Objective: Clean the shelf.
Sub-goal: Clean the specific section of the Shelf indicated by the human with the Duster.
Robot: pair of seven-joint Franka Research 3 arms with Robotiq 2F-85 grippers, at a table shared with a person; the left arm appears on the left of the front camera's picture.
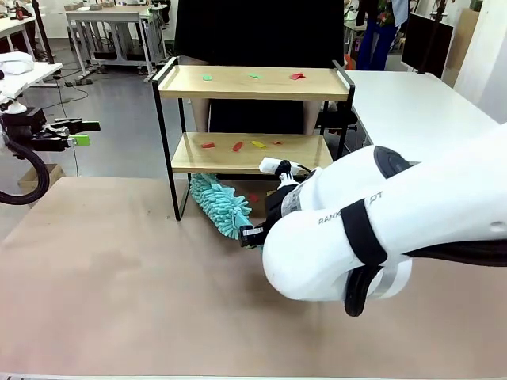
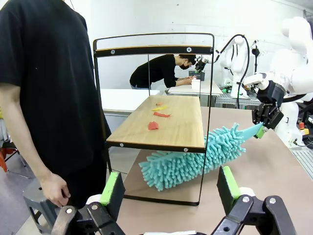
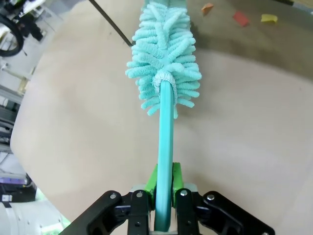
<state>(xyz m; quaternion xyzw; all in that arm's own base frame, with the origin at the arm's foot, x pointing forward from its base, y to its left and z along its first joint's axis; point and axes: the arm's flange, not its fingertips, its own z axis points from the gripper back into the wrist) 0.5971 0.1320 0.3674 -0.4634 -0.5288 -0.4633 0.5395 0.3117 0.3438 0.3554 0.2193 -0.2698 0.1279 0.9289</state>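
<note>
The two-tier shelf [image 1: 253, 83] stands at the far middle of the table [image 1: 119, 277], with a person in black [image 1: 253, 32] right behind it. The right end effector [image 3: 164, 183] is clamped on the flat handle of a teal microfiber duster [image 3: 166, 63]. The duster's fluffy head reaches under the lower board near the shelf's left legs, and whether it touches the tabletop is hard to tell. Coloured paper scraps [image 1: 238, 146] dot both boards — red, yellow and green. The left end effector [image 2: 170, 186] hangs at the far left of the scene, well apart from the shelf — its jaws spread wide.
</note>
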